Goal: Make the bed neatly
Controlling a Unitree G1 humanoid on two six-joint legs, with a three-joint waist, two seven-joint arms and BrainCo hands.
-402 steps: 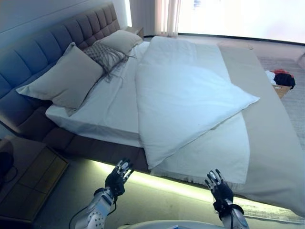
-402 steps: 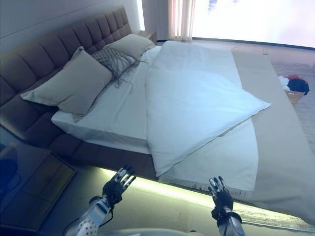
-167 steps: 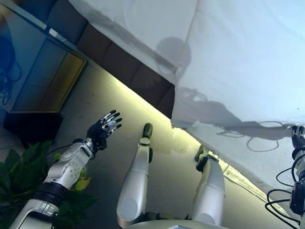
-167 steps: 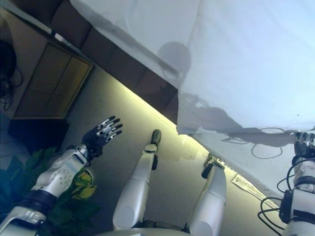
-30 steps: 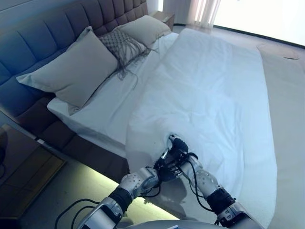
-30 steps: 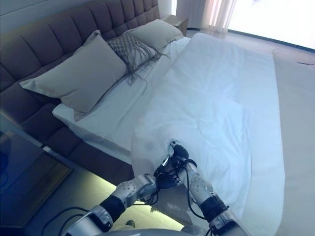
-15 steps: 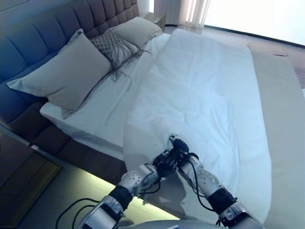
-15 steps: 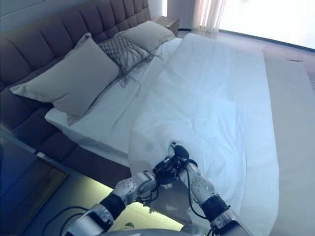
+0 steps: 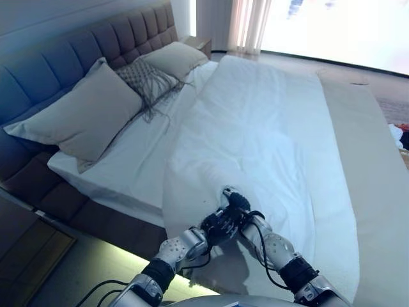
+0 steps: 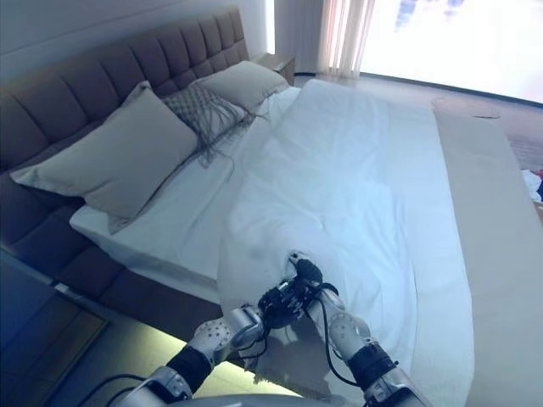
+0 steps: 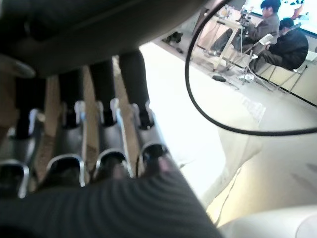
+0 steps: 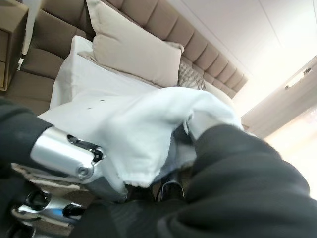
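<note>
The white duvet (image 9: 268,141) lies across the middle of the bed (image 9: 128,173), its near corner bunched at lower centre of the frame, where both robot hands meet. The right robot hand (image 9: 238,203) has its fingers curled round that bunched corner, the cloth draped over it in its wrist view. The left robot hand (image 9: 214,225) sits touching it just below; its fingers look curled against the cloth, though whether they grip it I cannot tell. Two beige pillows (image 9: 77,115) and a fringed grey cushion (image 9: 146,75) lean on the tufted headboard (image 9: 57,54) at upper left.
</note>
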